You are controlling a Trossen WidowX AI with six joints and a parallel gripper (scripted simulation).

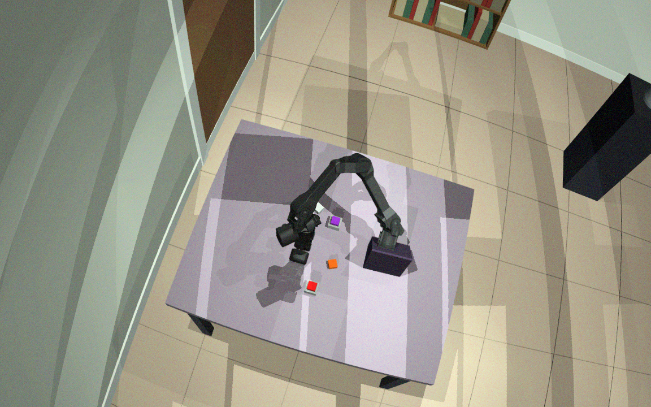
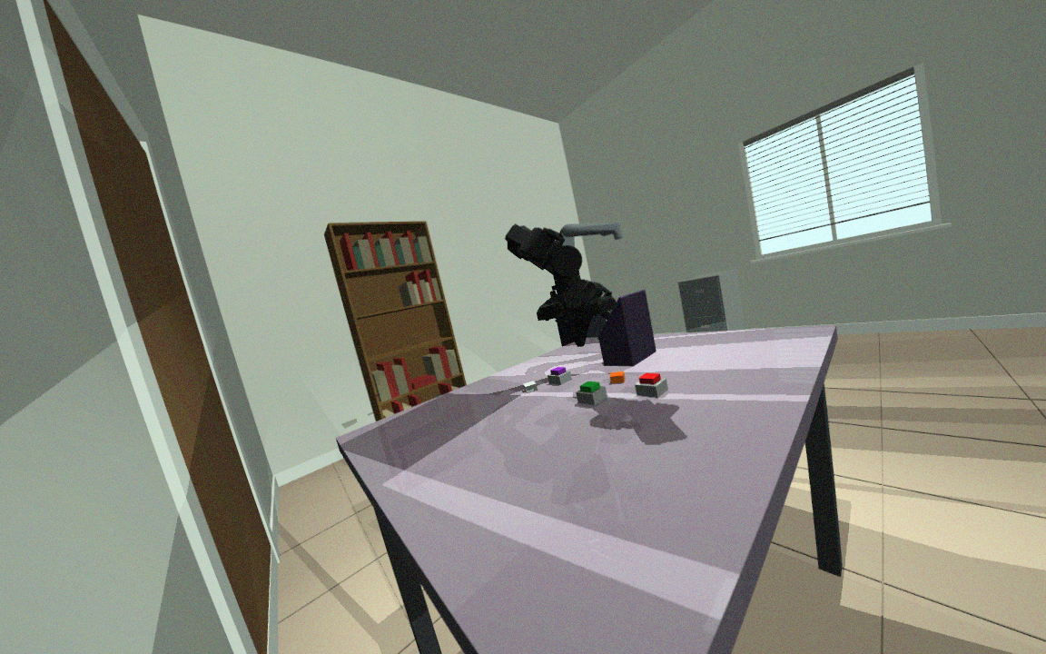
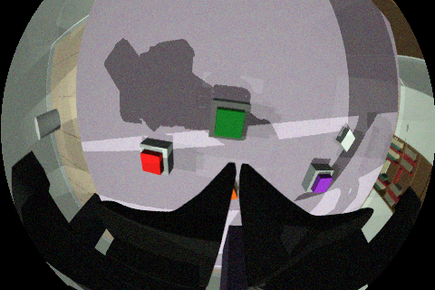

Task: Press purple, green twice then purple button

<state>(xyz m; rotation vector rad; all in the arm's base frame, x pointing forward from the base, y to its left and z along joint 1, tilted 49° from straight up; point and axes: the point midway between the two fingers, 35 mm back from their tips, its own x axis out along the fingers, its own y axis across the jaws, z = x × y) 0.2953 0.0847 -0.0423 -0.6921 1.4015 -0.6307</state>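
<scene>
Table (image 2: 738, 455) comes first, big and pale purple, with the dark arm (image 1: 368, 177) bent over it. Next is the gripper (image 3: 237, 176), its two fingers almost shut with nothing between them, hanging above the green button (image 3: 230, 122). That button sits between the red button (image 3: 152, 161) and the purple button (image 3: 322, 184). The small orange block (image 1: 331, 263) is near. The green button looks hard and springy, so I think a straight push down on the middle of its flat top works best.
</scene>
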